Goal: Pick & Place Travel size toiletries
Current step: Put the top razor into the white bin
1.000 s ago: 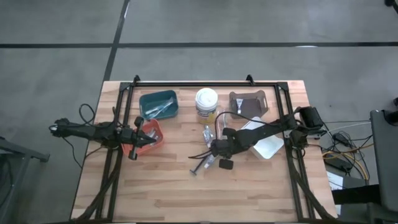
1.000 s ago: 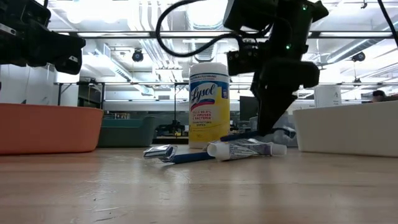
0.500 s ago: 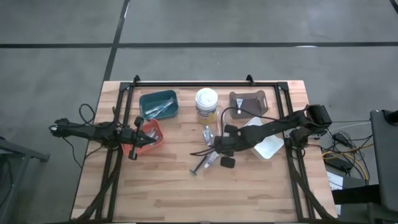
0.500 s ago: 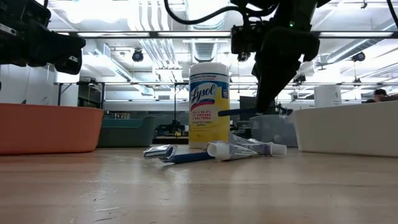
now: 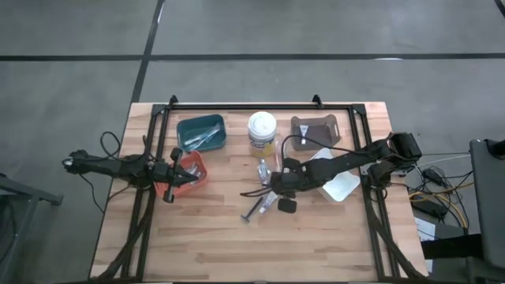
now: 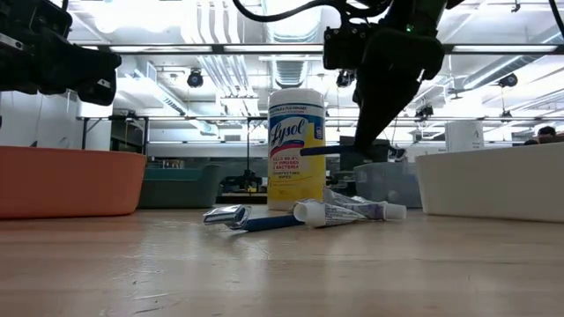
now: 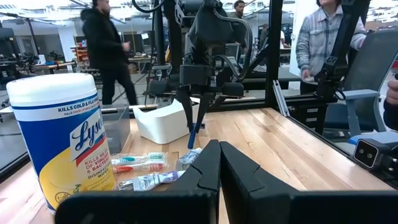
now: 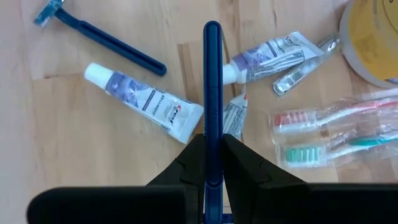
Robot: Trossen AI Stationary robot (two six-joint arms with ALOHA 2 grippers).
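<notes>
My right gripper (image 5: 277, 188) hovers over the toiletries pile (image 5: 265, 180) near the table's middle, shut on a slim blue razor (image 8: 212, 81). Below it on the wood lie two white tubes (image 8: 144, 101) (image 8: 273, 53), a small foil tube (image 8: 234, 118), wrapped red and green toothbrushes (image 8: 336, 134) and a second blue razor (image 8: 102, 38). In the low view the held razor (image 6: 328, 151) is level, above the tubes (image 6: 348, 211). My left gripper (image 5: 172, 175) waits, shut, above the orange bin (image 5: 202, 181) at the table's left. My right gripper pinches the blue razor's handle (image 8: 212, 134) between its two fingers, coming from above and pointing down, fingers across the handle. The razor is lifted clear of the pile and sits roughly level, its free end (image 8: 212, 28) sticking out past the fingertips.
The big white tub with the yellow label (image 5: 262, 130) stands just beyond the pile. A teal bin (image 5: 201, 132) holds items at far left, a brown-grey bin (image 5: 316, 131) is at far right, a white bin (image 5: 338, 183) beside the right arm. People move beyond the table.
My right gripper has risen, staying shut, and has carried the blue razor from just above the tubes to well clear of the pile, with almost no sideways movement. The tubes, toothbrushes and the other razor stayed where they lay.
</notes>
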